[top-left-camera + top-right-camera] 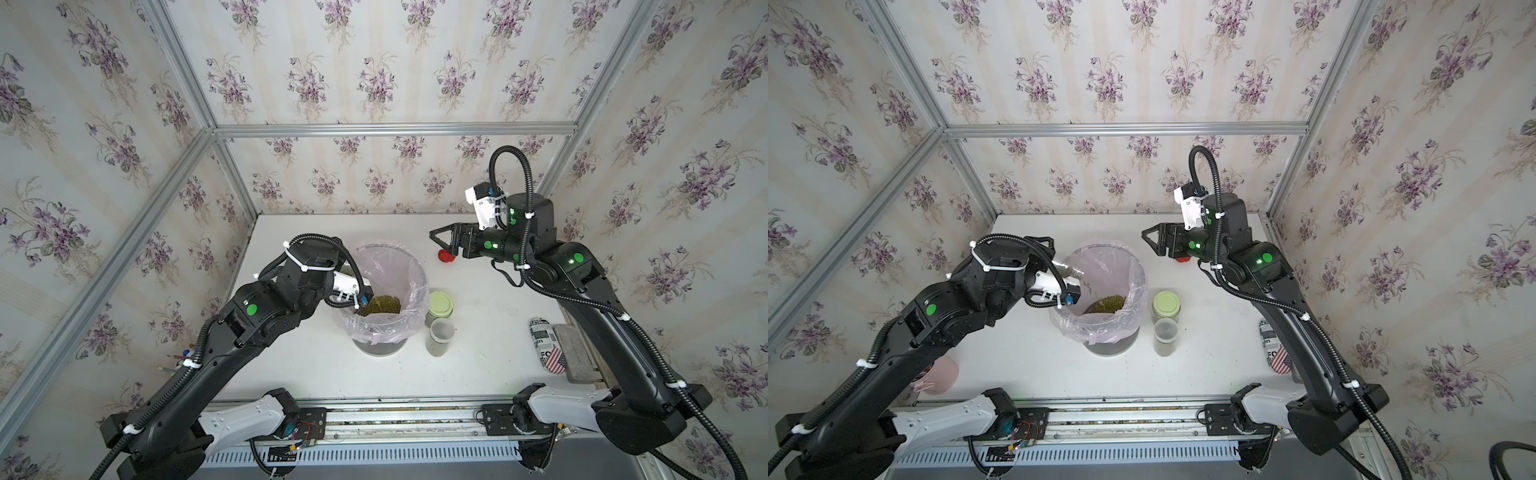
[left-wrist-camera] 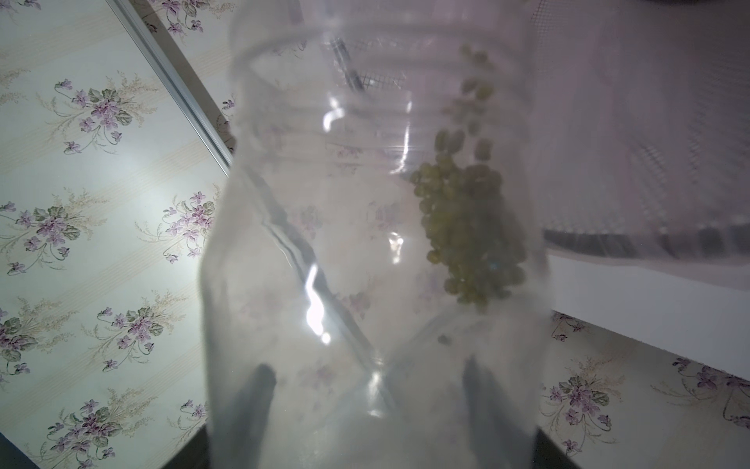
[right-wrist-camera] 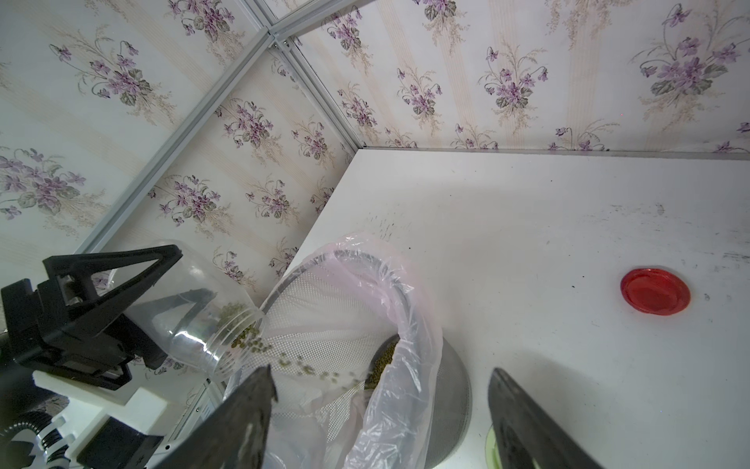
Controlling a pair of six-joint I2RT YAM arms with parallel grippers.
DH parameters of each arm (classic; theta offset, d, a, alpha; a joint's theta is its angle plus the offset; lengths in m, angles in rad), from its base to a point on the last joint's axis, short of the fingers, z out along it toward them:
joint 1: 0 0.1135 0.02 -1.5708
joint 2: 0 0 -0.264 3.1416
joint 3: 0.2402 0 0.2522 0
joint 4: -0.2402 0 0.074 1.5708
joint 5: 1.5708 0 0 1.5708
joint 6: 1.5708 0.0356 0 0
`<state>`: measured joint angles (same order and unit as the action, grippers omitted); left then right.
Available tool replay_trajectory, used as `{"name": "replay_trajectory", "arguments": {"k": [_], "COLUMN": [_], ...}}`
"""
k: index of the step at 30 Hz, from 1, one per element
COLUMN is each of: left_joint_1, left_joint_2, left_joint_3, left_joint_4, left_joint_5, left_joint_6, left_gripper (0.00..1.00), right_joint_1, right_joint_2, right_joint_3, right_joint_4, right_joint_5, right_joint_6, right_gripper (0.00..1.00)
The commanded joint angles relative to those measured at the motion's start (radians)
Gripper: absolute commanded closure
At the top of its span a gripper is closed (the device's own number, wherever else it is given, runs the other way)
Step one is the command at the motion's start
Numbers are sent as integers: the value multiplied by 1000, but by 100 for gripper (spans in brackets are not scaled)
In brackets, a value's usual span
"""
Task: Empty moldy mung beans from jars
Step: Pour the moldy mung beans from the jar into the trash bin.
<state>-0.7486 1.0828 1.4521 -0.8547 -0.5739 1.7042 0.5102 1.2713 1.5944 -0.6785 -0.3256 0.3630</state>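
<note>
My left gripper [image 3: 192, 274] is shut on a clear lidless jar [image 3: 195, 320], tilted mouth-down over the rim of the pink-bag-lined bin [image 1: 415, 282]. Mung beans [image 3: 247, 341] spill from the jar's mouth into the bin, where a pile of beans [image 1: 380, 305] lies. In the left wrist view the jar [image 2: 365, 243] fills the frame, with a small clump of beans [image 2: 466, 227] inside and the fingers [image 2: 255, 406] seen dimly through it. My right gripper [image 1: 436, 240] hangs open and empty above the table, beyond the bin and above a red lid [image 1: 446, 257].
Right of the bin stand a jar with a pale green lid [image 1: 440, 305] and an open jar [image 1: 440, 336] with beans at its bottom. A printed pencil case [image 1: 546, 345] and grey block [image 1: 575, 353] lie at the table's right edge. A pink cup [image 1: 942, 374] sits front left.
</note>
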Motion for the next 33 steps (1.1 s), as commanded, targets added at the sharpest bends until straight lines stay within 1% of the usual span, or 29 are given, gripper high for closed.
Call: {"name": "replay_trajectory", "arguments": {"k": [1, 10, 18, 19, 21, 22, 24, 25, 27, 29, 32, 33], "left_joint_1": [-7, -59, -125, -124, -90, -87, -119, -127, -102, -103, -108, -121], "left_joint_2": [4, 29, 45, 50, 64, 66, 66, 65, 64, 77, 78, 79], "left_joint_3": [2, 2, 15, 25, 33, 20, 26, 37, 37, 27, 39, 38], "left_joint_4": [-4, -3, -3, -4, -14, -13, -13, -15, -19, -18, -23, -21], "left_joint_5": [-15, -87, -197, -194, -162, -177, -202, -185, -145, -197, -181, -206], "left_joint_6": [49, 80, 114, 103, 76, 90, 88, 74, 64, 80, 62, 74], "left_gripper": [65, 66, 67, 66, 66, 67, 67, 66, 65, 68, 67, 67], "right_joint_1": [0, 1, 1, 0, 0, 1, 1, 0, 0, 0, -1, -1], "right_joint_2": [-4, -12, -16, -15, -13, -12, -13, -13, -12, -10, -7, -7], "right_joint_3": [2, -2, -14, -17, -19, -19, -16, -15, -14, -14, -15, -17], "right_joint_4": [23, 23, 30, 32, 34, 35, 37, 35, 32, 35, 31, 33], "right_joint_5": [10, 12, 16, 14, 14, 13, 8, 11, 17, 14, 15, 13], "right_joint_6": [-5, -7, -6, -6, -7, -6, -6, -8, -10, -11, -11, -10], "right_gripper": [20, 20, 20, 20, 20, 20, 20, 19, 19, 20, 20, 20]}}
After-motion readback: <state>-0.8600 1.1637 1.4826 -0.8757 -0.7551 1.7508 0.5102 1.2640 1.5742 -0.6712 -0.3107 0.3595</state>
